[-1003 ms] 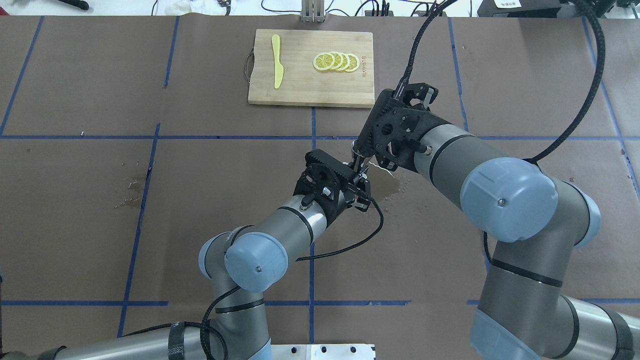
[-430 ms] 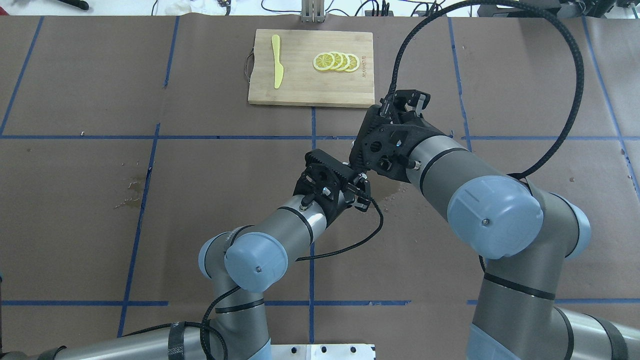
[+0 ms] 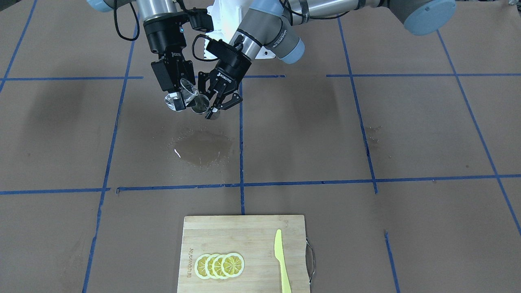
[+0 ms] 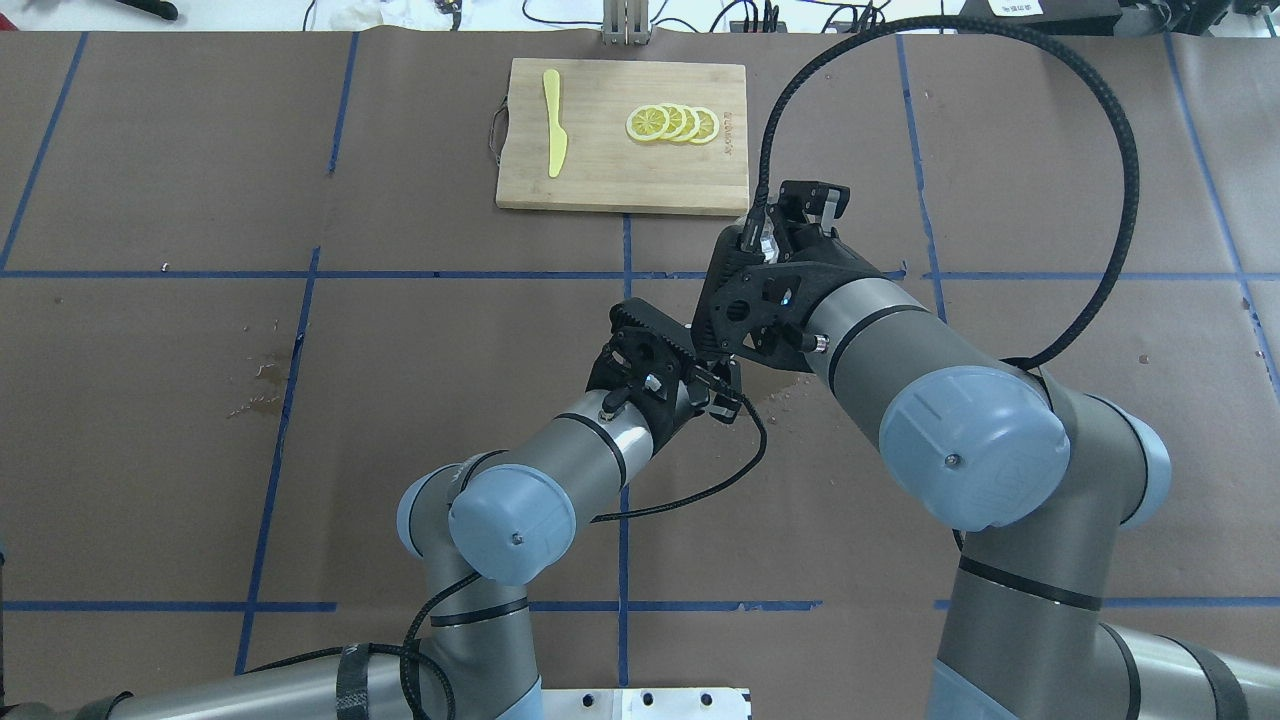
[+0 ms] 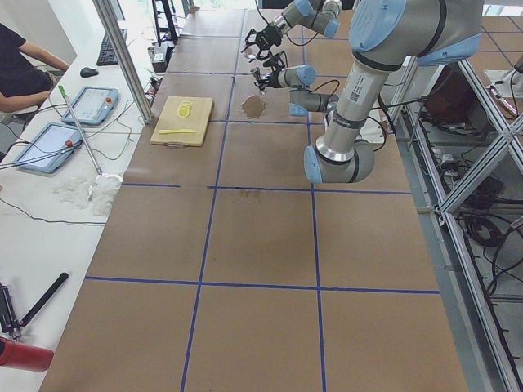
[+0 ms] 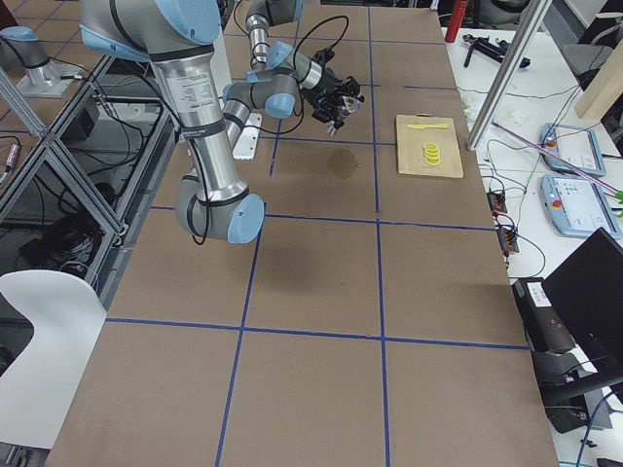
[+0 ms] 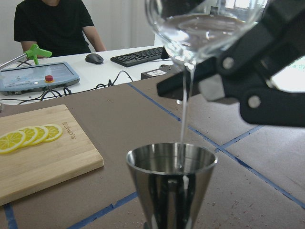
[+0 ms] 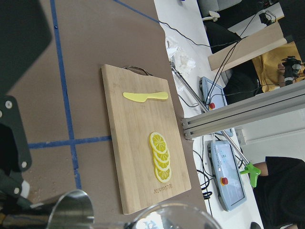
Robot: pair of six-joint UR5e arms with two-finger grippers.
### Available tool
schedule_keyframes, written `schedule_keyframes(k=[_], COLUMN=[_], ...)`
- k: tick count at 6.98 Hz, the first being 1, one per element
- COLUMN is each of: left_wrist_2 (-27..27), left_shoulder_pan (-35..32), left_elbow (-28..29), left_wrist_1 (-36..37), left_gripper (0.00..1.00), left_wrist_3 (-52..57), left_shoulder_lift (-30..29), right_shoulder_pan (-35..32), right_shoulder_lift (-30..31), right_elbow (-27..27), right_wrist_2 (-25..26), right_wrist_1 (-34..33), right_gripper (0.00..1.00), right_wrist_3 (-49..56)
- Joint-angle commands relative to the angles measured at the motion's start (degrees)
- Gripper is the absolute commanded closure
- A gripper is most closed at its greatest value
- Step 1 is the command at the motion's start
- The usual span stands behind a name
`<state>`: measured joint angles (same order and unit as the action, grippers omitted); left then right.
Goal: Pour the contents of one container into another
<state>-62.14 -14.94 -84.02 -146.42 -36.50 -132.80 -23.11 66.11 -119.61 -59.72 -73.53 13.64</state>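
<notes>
- right jaws clamped on the tilted glass cup, held above mid-desk
- water streams into the jigger, upright just below, left jaws clamped on it
- wet patch underneath

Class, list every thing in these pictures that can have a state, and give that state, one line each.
glass cup, tilted, pouring a thin stream
right end effector, shut on the glass cup
jigger, rim up, catching the stream
left end effector, shut on the jigger
table cover, wet patch below the pour
lemon slices, fanned on the cutting board
knife, flat on the board
</notes>
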Motion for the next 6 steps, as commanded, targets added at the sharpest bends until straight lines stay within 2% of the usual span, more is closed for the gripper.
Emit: schedule_keyframes(k=[1, 4, 6], left_wrist_2=[0.0, 0.0, 0.0], left_shoulder_pan=[0.0, 0.0, 0.0], left_elbow=[0.0, 0.0, 0.0], left_wrist_1=[0.0, -0.09, -0.09], left_gripper=[1.0, 1.0, 1.0], left_wrist_3=[0.02, 0.02, 0.02], left_shoulder_lift=[0.0, 0.09, 0.09], right_shoulder_pan=[0.17, 0.17, 0.44], right_shoulder_lift=[-0.72, -0.63, -0.63], right_elbow=[-0.1, -0.01, 0.17], right_wrist_2=[1.88, 2.58, 4.78], right_wrist_1=[-1.09, -1.09, -1.18], right_gripper=[1.0, 1.0, 1.0], right_wrist_3=[3.91, 5.59, 8.05])
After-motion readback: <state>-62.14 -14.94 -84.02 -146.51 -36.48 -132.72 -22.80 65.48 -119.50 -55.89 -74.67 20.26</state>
